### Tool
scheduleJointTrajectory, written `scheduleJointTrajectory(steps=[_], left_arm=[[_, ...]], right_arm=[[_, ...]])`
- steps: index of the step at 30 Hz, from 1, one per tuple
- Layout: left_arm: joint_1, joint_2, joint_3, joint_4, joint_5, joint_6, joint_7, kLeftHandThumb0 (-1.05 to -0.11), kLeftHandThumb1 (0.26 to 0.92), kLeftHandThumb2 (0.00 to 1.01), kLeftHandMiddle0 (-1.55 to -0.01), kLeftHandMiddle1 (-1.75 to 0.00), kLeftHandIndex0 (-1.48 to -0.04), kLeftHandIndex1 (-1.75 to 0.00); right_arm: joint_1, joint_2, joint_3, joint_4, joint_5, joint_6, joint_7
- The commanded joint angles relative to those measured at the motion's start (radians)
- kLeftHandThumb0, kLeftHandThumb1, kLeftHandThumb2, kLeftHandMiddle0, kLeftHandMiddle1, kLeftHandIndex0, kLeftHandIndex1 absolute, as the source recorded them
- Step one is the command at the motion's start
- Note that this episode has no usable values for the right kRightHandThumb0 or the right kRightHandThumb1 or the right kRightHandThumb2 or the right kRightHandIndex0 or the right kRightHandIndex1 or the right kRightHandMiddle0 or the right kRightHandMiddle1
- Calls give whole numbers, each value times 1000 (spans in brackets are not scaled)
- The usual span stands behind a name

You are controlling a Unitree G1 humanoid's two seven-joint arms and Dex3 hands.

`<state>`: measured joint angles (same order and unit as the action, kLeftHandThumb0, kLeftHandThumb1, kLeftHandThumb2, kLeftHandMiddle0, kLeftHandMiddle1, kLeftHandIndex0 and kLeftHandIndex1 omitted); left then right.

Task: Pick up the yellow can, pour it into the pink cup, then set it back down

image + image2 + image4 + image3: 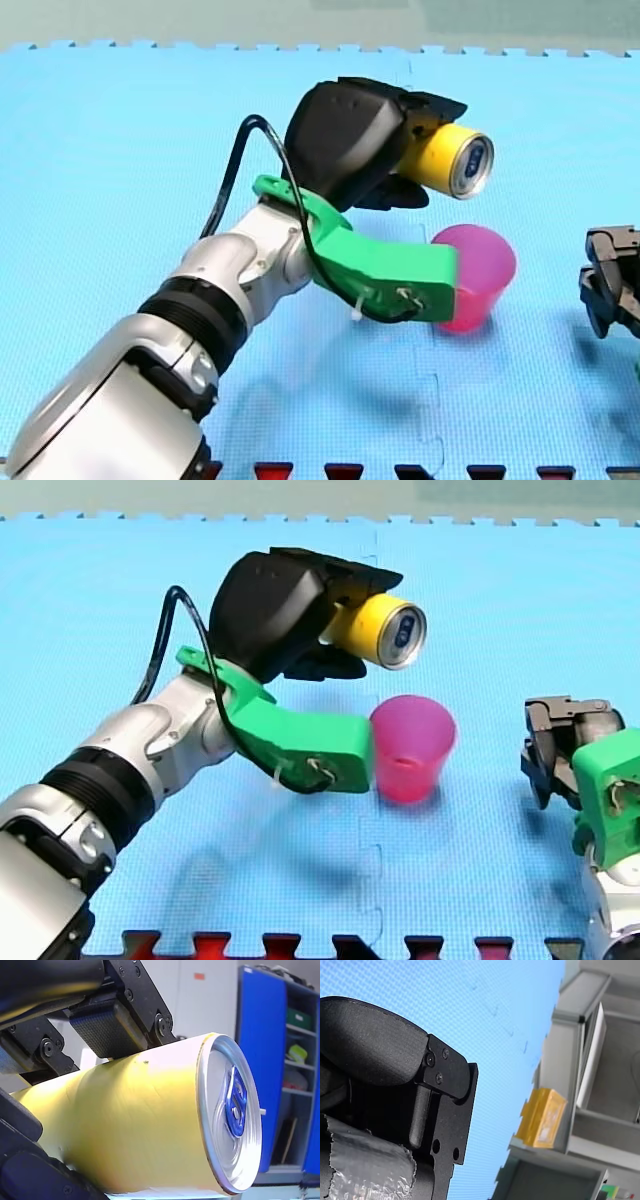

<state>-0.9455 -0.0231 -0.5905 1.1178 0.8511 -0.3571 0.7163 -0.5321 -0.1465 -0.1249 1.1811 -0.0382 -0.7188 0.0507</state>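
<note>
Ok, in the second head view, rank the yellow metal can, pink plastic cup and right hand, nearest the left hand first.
1. Yellow metal can, held sideways in the left hand.
2. Pink plastic cup, upright on the blue foam mat, just below the can.
3. Right hand, at the far right, holding nothing.

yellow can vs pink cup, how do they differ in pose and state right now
The yellow can is tipped sideways in the air, gripped by the left robot hand; the pink cup stands upright on the blue mat. The can's end is a metal lid with a blue tab; the cup's mouth is open. Both are round containers. The right robot hand is off to the right.
</note>
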Motion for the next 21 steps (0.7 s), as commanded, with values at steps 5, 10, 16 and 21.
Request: scheduleJointTrajectory(steps=[5, 10, 16, 21], left_arm=[[-24, -5, -55, 16, 49, 40, 92, -335, 837, 1, -767, -1668, -1137, -466], [-31, -15, -92, 39, 79, 51, 168, -327, 845, 1, -765, -1745, -711, -1342], [-40, -25, -130, 74, 112, 83, 249, -326, 850, 2, -798, -1746, -657, -1450], [-44, -25, -140, 87, 112, 90, 264, -323, 858, 3, -804, -1746, -617, -1528]], right_arm=[[0, -12, 8, 7, -15, 13, -24], [2, -6, -1, 11, 0, 24, -15], [0, -9, 8, 6, -11, 35, -23], [-2, -12, 7, 4, -8, 44, -17]])
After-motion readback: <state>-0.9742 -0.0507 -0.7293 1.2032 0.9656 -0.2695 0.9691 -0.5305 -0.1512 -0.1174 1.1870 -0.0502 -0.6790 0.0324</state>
